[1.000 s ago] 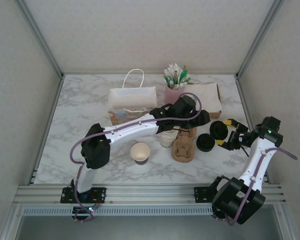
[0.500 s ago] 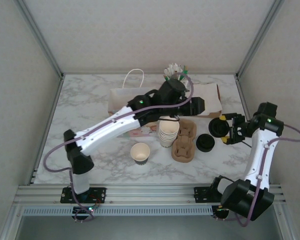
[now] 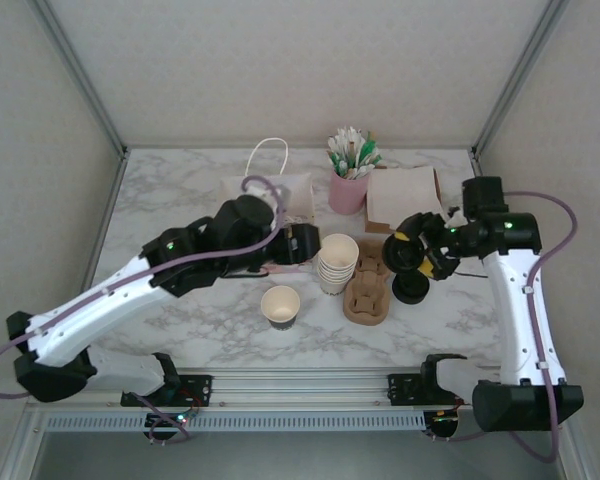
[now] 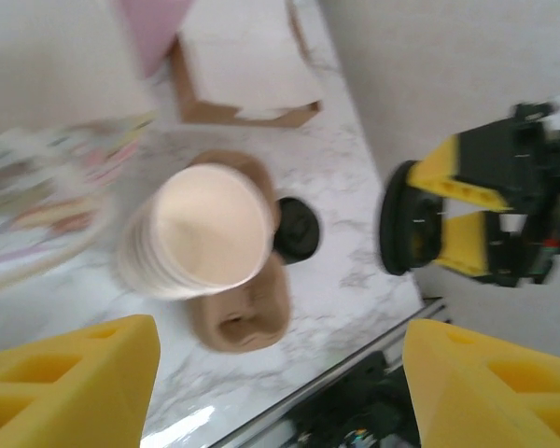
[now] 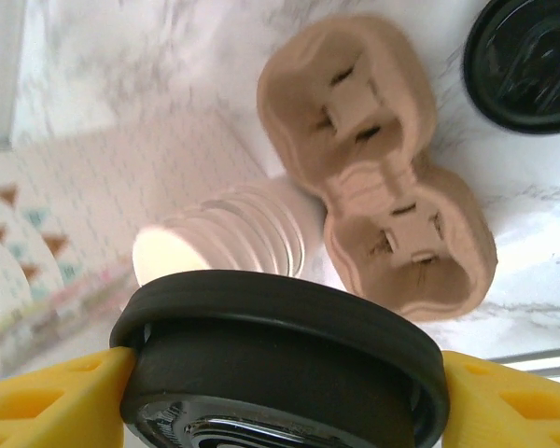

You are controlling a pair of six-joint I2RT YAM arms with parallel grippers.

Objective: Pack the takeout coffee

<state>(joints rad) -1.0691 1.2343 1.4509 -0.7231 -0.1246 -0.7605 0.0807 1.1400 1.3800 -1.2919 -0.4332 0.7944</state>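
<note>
Bare marble table (image 3: 170, 215) is noted right of the cup carrier (image 3: 370, 285), past a black lid, out to the pale wall (image 3: 40, 200), and a narrower strip on its near side up to the aluminium rail (image 3: 300, 383). The takeout coffee (image 3: 280, 305) is found upright and open-topped left of the carrier, nearer the rail, with the cup stack (image 3: 337, 262) just beside the carrier's left flank. The left end effector (image 4: 280, 373) is held spread, nothing between its fingers, left of the carrier; the right end effector (image 5: 278, 383) is clamped on a black lid (image 5: 280, 327) above the carrier's right edge.
</note>
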